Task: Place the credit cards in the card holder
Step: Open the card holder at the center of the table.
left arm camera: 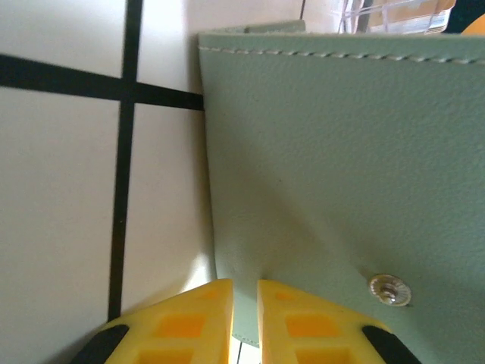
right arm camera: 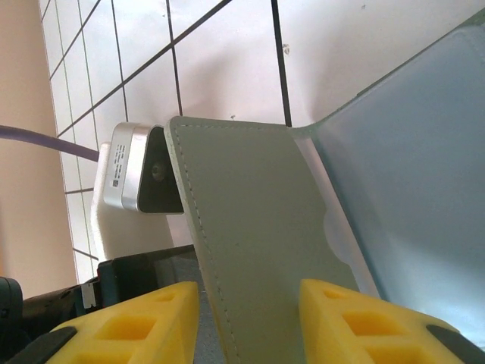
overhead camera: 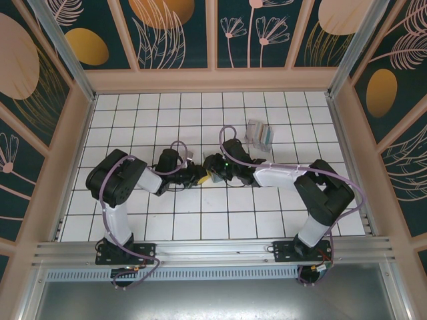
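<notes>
Left fingers [left arm camera: 244, 297], yellow, nearly pressed together, slightly apart at the outer face of the card holder [left arm camera: 341, 167] near its edge, not pinching it. The holder is sage-green and stitched along the far edge; this side is lifted off the tiles. Right fingers [right arm camera: 246, 307] are spread and straddle the holder's raised flap. From the right wrist view I cannot tell whether either pad touches it. The holder stands open like a book, with the flap upright and a pale, glossy inner pocket panel [right arm camera: 409, 189] leaning away to the right. The stretch of pocket in view has no card in it. In the top view the holder sits mid-bench, between the two wrists where they meet. A clear plastic stand [overhead camera: 259, 135] is well apart, toward the far right of the bench [overhead camera: 167, 220]. Judgement: early stage. The holder is open but not held, and neither set of fingers carries a card. Left to do: fetch each of the credit cards, slide it into the pocket, release.
</notes>
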Controlling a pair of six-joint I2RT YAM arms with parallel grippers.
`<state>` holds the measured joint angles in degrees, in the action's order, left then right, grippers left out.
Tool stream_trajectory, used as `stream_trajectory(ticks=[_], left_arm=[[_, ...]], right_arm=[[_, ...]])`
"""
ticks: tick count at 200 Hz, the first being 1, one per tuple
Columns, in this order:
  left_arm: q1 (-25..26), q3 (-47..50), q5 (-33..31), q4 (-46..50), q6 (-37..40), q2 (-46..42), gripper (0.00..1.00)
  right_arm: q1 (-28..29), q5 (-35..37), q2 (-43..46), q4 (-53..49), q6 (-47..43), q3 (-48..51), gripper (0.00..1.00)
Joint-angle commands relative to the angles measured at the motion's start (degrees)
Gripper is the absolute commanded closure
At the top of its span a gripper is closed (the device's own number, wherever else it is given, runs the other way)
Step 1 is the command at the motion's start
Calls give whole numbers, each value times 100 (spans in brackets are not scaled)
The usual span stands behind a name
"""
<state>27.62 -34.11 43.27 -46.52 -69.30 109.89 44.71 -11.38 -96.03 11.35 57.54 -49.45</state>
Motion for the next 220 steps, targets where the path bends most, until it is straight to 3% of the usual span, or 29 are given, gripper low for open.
stream_trajectory(ticks=[1,30,63,111,133,159,187,220], left_arm=[[-112,-24,-57,250,59,-190,83],[-536,332,-385,447,134,-649,74],[-967,457,-340,833,258,-975,71],[-1223,214,-548,1657,690,-1471,61],[-1270,-69,-876,2376,1103,-1523,57],[-1274,-135,-971,2383,1194,-1584,52],[-1245,-249,-994,2469,1363,-1282,53],[-1057,-485,-1495,3074,1935,-884,59]], right_arm=[[-23,130,101,-46,-214,-99,59],[25,22,-7,-38,-356,-170,55],[123,-130,-119,93,-478,-228,52],[352,-414,-508,111,-978,-536,48],[578,-119,-746,-20,-1371,-708,47],[655,-288,-900,197,-1453,-700,45],[670,-201,-746,183,-1604,-676,43],[587,-49,-315,-90,-1868,-712,39]])
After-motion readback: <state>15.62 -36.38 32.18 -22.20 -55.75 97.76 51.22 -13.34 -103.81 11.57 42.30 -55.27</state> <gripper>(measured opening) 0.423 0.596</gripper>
